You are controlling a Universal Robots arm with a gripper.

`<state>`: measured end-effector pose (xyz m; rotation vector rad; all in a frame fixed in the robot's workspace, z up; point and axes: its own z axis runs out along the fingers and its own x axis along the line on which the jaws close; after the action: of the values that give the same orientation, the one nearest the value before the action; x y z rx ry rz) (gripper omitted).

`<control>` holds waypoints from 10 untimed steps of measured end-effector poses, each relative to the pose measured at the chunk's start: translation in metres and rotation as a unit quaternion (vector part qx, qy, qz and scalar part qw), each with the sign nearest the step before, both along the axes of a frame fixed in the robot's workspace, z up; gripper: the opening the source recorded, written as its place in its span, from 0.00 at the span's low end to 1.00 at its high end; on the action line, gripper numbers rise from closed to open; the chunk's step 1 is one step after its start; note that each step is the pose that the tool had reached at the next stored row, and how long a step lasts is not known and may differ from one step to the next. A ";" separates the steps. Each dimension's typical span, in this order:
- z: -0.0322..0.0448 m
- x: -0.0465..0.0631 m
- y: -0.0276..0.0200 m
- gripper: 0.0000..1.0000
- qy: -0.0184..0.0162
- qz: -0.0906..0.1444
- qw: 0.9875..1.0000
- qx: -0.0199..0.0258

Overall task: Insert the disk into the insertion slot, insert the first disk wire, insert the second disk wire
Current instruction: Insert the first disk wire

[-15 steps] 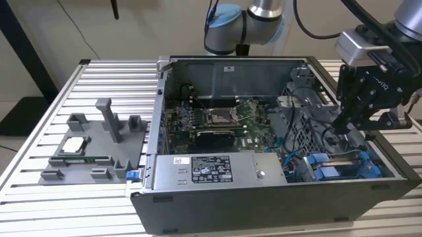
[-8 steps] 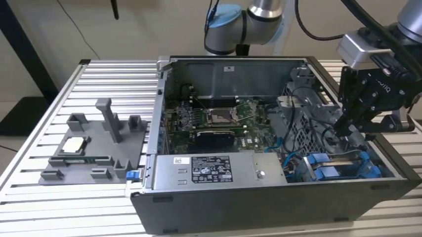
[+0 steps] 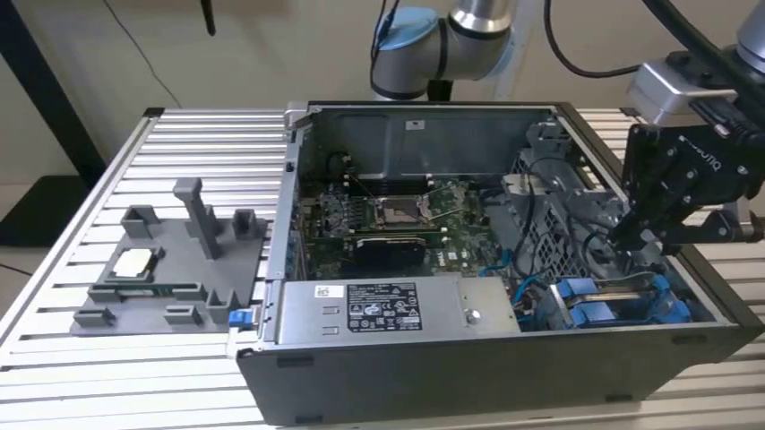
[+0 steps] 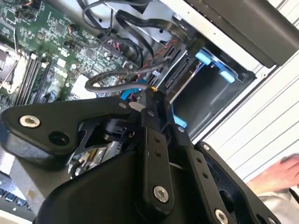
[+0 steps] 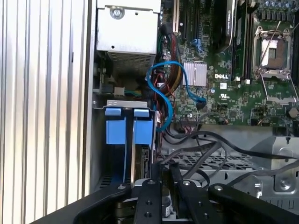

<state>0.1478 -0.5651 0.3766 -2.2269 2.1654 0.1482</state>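
Hovering my black end effector (image 3: pixel 624 240) inside the open grey computer case (image 3: pixel 478 372), I see the dark grey metal drive bay with bright blue plastic rails (image 3: pixel 594 309) just beneath it. It is nearly closed.

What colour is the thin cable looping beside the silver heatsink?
The cable is blue; clearest in the first wrist view.

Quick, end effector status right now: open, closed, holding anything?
End effector: nearly closed; whether it is holding anything cannot be told; it hangs over the blue-railed drive bay in the computer case.
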 end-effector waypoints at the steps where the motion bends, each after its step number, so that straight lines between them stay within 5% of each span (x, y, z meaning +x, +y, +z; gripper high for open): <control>1: -0.0016 0.002 -0.0003 0.19 0.000 0.000 1.000 0.000; 10: -0.0180 0.011 -0.0078 0.19 0.001 -0.002 1.000 0.000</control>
<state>0.1588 -0.5729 0.3586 -2.2227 2.1708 0.1498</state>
